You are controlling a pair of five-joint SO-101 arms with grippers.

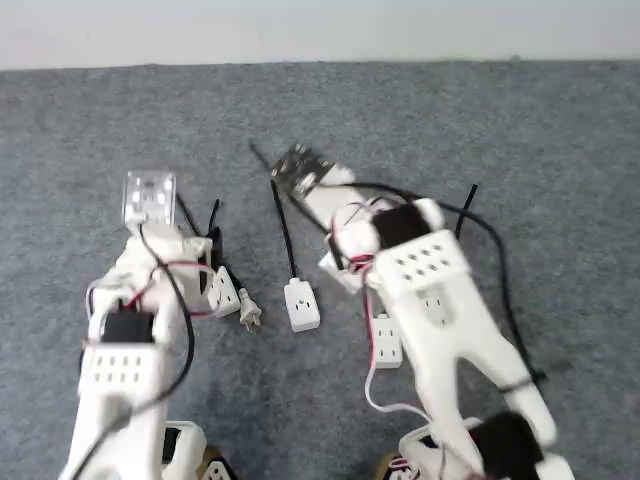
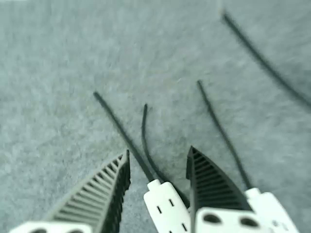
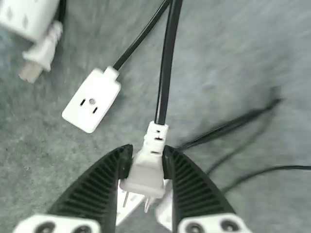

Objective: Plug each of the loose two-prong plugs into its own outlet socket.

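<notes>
**Right gripper.** Closed on the held plug. I see the black fingers pressing both sides of the white plug body. Its two prongs point back toward the wrist, and its black cord runs out past the fingertips.

**Left gripper.** Open and holding nothing. The near socket lies on the grey carpet between the spread fingers. I cannot tell whether either finger touches it.

**Other parts, high view.**
- The middle socket lies on the carpet between the two arms, with its cord leading away from them.
- The loose plug lies just beside the middle socket on the left arm's side. Its prongs are bare and it is not plugged in.
- A third socket lies close against the right arm.
</notes>
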